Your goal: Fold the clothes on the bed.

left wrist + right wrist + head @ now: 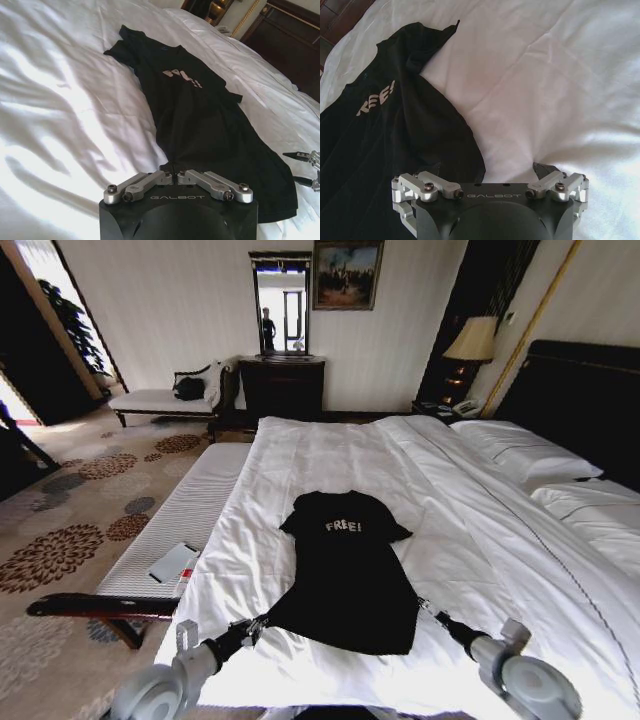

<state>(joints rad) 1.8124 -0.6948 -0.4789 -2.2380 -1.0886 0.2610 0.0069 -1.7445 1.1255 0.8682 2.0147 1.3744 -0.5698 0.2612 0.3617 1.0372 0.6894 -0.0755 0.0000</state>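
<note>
1. The bed (330,455): white duvet, takes up the centre and right of the head view, with the dark headboard at the upper right. The surface is soft and creased, so a gripper pressing down would likely sink in rather than meet a firm backing.

2. The T-shirt (350,575): black, short-sleeved, lying face up at lower centre of the head view, with white lettering towards the collar and the hem nearest the robot. It lies mostly flat, with the sleeves spread and the hem wide and smooth.
   - Handling judgement: light, limp fabric with no stiffness. It will drape and fold wherever it is lifted, and may drag the duvet slightly.
   - Best hold: the two bottom hem corners, pinched thin so that only the shirt is caught and not the duvet.

3. The left gripper (262,623): at lower left of the head view, arm reaching in low from the bottom edge, tip at the shirt's left hem corner. In the left wrist view (173,176) the finger linkages are drawn together at centre with dark fabric right at them. It is probably pinching the hem, though the contact itself is hidden.

4. The right gripper (427,607): at lower right of the head view, arm low, tip at the shirt's right side edge, above the hem corner. In the right wrist view (492,181) the linkages sit wide apart, jaws spread. One finger is over shirt fabric and the other is over bare duvet. Nothing is held.
</note>
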